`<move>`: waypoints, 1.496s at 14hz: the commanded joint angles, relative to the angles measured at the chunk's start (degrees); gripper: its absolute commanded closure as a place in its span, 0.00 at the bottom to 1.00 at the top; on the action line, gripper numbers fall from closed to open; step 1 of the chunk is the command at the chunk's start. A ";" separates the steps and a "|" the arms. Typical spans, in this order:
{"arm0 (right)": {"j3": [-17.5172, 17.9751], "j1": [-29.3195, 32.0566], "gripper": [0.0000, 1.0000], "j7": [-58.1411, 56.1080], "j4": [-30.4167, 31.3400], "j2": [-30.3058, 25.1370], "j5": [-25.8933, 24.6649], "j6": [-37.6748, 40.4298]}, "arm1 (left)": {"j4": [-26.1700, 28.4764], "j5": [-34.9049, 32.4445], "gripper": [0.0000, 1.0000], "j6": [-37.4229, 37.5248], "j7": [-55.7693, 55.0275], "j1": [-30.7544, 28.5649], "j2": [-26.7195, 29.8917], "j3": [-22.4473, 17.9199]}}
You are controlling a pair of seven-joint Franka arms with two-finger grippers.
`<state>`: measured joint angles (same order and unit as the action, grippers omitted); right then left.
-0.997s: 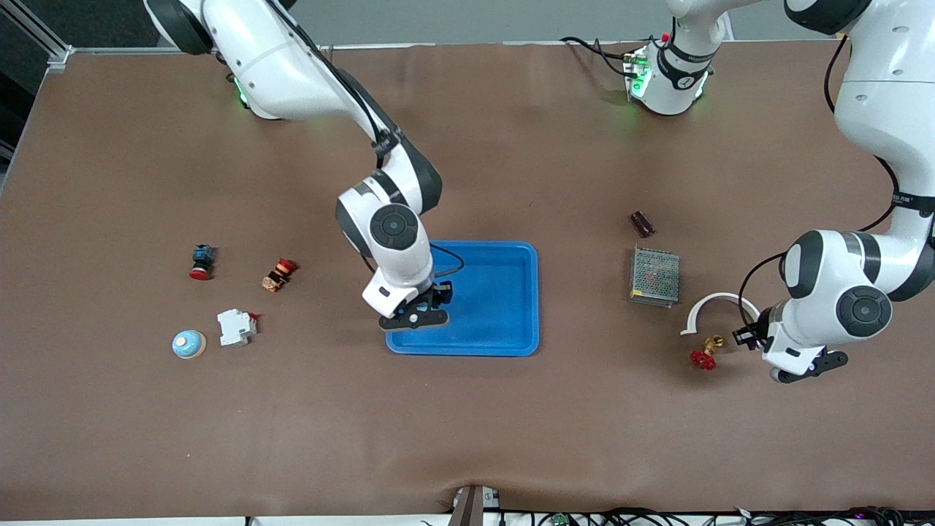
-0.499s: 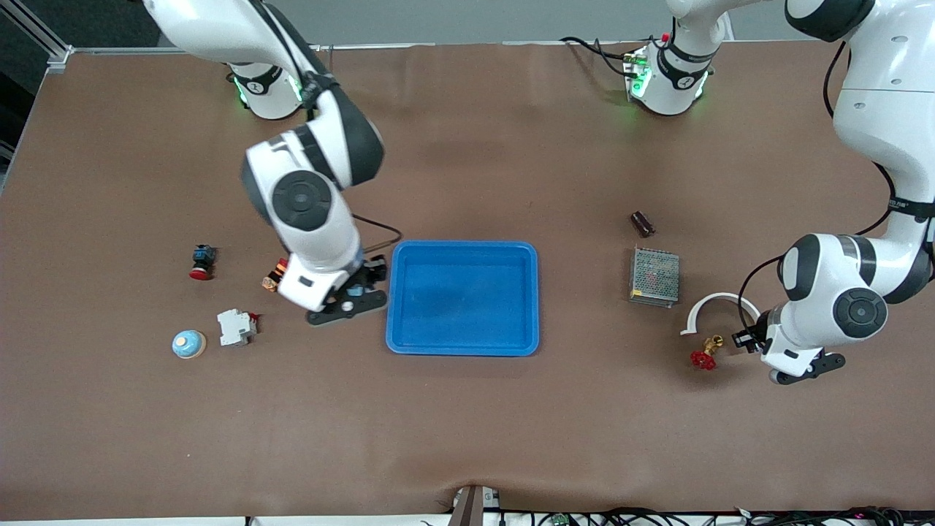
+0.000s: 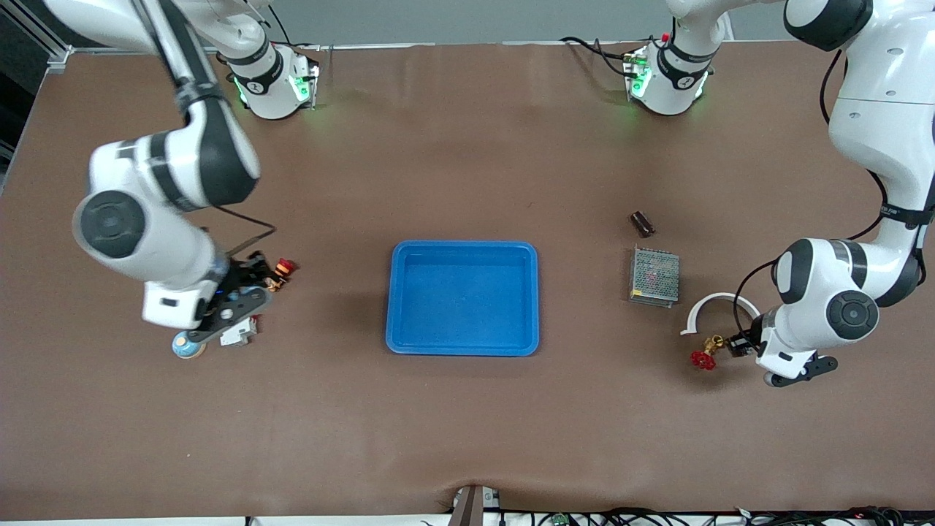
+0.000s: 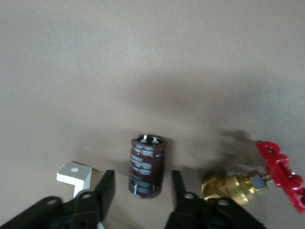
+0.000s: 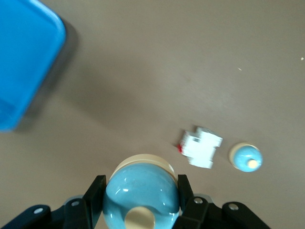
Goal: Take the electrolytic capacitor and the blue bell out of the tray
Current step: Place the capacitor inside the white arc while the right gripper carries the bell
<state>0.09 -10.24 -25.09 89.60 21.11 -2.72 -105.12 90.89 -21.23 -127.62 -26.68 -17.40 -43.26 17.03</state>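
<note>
In the left wrist view a dark brown capacitor (image 4: 147,164) rests on the table between the fingers of my left gripper (image 4: 143,179), which is open with a gap on each side. In the front view this gripper (image 3: 741,343) is low beside the brass valve (image 3: 703,356). Another capacitor (image 3: 642,223) lies farther from the front camera. My right gripper (image 5: 141,183) is shut on a light blue bell (image 5: 140,191). In the front view it (image 3: 232,307) hangs over the white breaker (image 3: 237,332), and its hand hides the held bell. A second bell (image 3: 187,345) sits on the table.
A blue tray (image 3: 464,352) stands mid-table. A metal mesh box (image 3: 654,275) and a white curved bracket (image 3: 712,303) lie near the left gripper. A red and orange push button (image 3: 280,270) lies beside the right hand.
The right arm has swung from over the blue tray toward its own end of the table, ending over the breaker. The left hand has shifted slightly toward the valve.
</note>
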 commanded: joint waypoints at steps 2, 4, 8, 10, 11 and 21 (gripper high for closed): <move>1.23 6.01 0.51 -10.22 5.13 -1.77 1.40 -1.84 | -0.27 -1.35 0.00 0.18 -2.05 0.27 1.85 0.72; 1.23 7.42 0.51 -12.60 7.07 -2.38 1.41 -2.02 | 0.25 -1.35 0.00 0.71 -1.36 0.00 3.52 0.99; 1.14 10.14 0.51 -16.38 18.29 -8.08 1.40 -8.32 | -0.36 -1.09 0.00 4.56 -1.44 -0.09 8.70 3.09; 1.14 10.94 0.51 -16.48 25.85 -11.60 1.41 -13.42 | -0.27 -0.74 0.00 6.76 -1.27 -0.09 12.04 3.27; 1.14 11.20 0.51 -17.18 29.02 -12.84 1.41 -15.97 | -0.54 -0.48 0.00 7.99 -1.18 -0.43 13.71 3.45; 1.14 14.37 0.51 -22.98 45.13 -11.71 1.41 -38.56 | -4.40 7.34 0.00 19.24 -0.39 -0.44 23.12 5.64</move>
<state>0.21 2.84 -46.72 132.00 10.20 -2.23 -140.37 86.21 -15.37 -111.56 -27.30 -17.40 -23.54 21.74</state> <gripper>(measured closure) 0.348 0.000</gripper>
